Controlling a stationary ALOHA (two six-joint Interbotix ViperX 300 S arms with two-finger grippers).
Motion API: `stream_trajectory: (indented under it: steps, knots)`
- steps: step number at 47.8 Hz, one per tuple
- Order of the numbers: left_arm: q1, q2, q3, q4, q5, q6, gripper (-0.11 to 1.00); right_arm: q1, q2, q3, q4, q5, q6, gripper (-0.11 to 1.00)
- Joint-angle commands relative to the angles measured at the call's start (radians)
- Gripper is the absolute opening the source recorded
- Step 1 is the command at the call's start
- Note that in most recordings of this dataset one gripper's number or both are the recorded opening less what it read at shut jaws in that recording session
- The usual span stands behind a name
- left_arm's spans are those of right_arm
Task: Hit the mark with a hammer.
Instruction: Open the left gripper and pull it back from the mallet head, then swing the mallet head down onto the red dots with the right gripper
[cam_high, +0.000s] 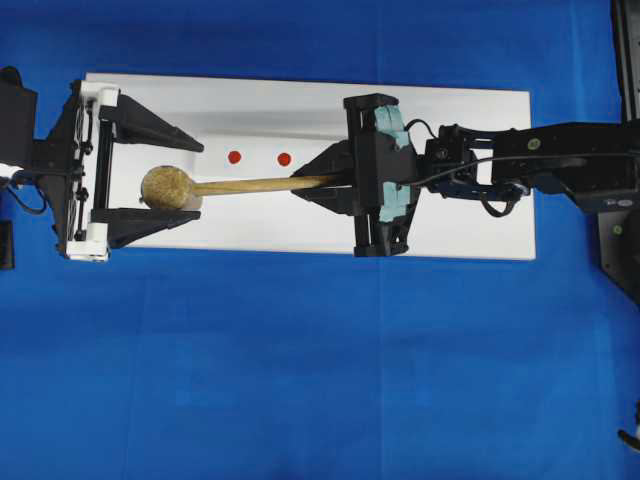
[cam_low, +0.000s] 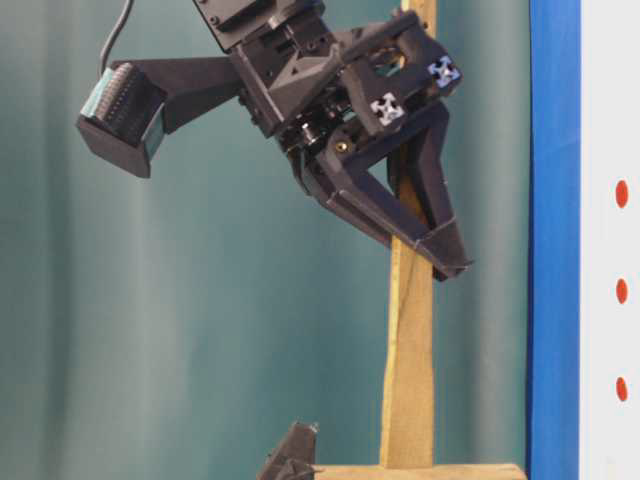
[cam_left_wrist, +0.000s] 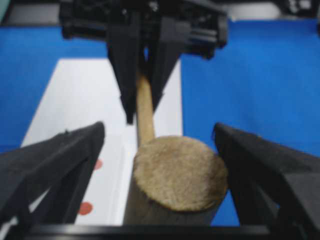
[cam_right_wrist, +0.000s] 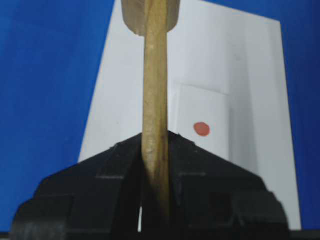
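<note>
Right pincer (cam_high: 322, 186) is clamped on the hammer (cam_high: 240, 186) handle, long axis along the white block (cam_high: 470, 170). Head sits between the left pincer (cam_high: 190, 180) fingers, spread apart, not touching. The mark (cam_high: 235, 157) lies just beside the handle, nearer the head; swing needs a sideways shift.

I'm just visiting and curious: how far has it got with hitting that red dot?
Done: the right tool is shut on the hammer handle; the left tool stands open around its head. In hand: the hammer held above the white block. Left: striking the mark.
</note>
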Motion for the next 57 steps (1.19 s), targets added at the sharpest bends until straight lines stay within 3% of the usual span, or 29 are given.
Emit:
stream_trajectory:
  steps: [1,12,23,36,57]
  knots:
    - [0.002,-0.017,-0.008,-0.003,-0.002,-0.003,0.88,0.003,-0.025,-0.015,0.003,-0.009,0.015,0.02]
    - [0.014,-0.103,0.041,-0.005,0.054,-0.005,0.88,0.003,-0.075,0.048,0.008,-0.009,0.075,0.02]
    - [0.026,-0.282,0.101,-0.005,0.169,-0.003,0.87,0.014,-0.144,0.129,0.009,-0.012,0.137,0.02]
    - [0.041,-0.483,0.138,-0.003,0.333,-0.002,0.87,0.015,-0.135,0.12,0.009,-0.011,0.143,0.02]
    - [0.041,-0.485,0.155,-0.003,0.333,-0.005,0.87,-0.1,-0.094,0.083,0.008,-0.034,0.137,0.02]
